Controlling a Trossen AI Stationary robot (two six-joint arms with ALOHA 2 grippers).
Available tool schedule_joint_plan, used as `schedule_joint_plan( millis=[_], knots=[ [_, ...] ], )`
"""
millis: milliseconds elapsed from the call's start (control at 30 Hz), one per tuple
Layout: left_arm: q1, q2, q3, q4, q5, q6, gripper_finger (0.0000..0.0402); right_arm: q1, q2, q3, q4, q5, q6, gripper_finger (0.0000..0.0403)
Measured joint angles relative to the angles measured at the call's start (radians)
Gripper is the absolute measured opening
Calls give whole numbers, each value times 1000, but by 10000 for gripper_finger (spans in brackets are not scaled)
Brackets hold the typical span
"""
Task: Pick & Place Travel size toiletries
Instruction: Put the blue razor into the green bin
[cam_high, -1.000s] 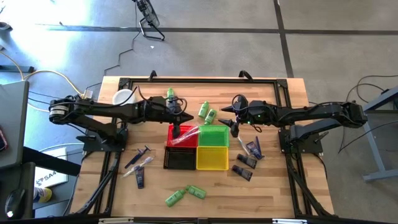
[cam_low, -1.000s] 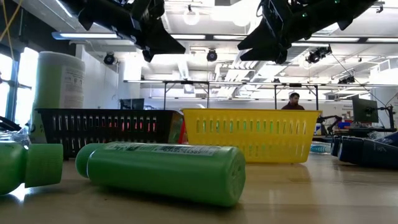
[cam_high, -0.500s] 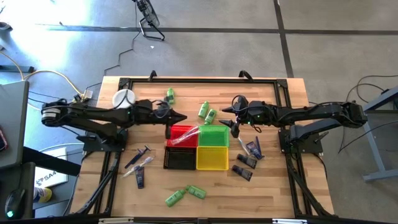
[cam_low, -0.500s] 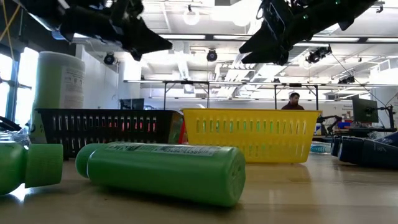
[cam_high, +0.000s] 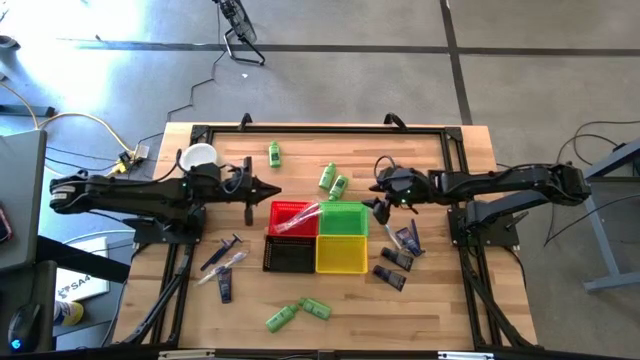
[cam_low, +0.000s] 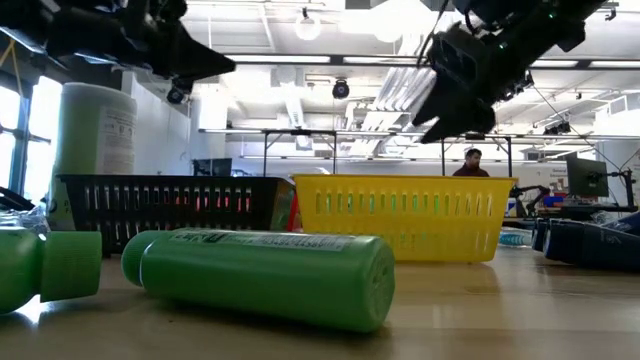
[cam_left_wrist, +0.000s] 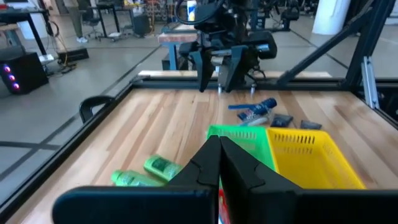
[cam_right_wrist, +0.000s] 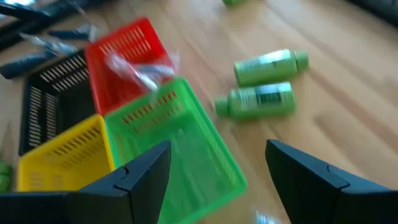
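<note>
1. From above, the right gripper (cam_high: 381, 203) hung open just off the green basket (cam_high: 345, 217), with two green bottles (cam_high: 334, 181) lying close by toward the table's far edge; the left gripper (cam_high: 268, 189), shut and empty, sat farther off.
2. The low view settled nothing more.
3. In the right wrist view the bottles (cam_right_wrist: 264, 90) lay side by side beyond the spread fingers (cam_right_wrist: 149, 168), crosswise to the reach, I'd judge.

Bright overhead lights w/ floor glare – right wrist view motion-blurred, low view foreground soft.
</note>
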Motion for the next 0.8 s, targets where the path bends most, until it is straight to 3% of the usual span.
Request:
schedule_joint_plan(
  millis=[800],
  knots=[
    [0,-31,0,-42,-2,9,1,0,-17,0,-632,-78,553,254]
  ],
)
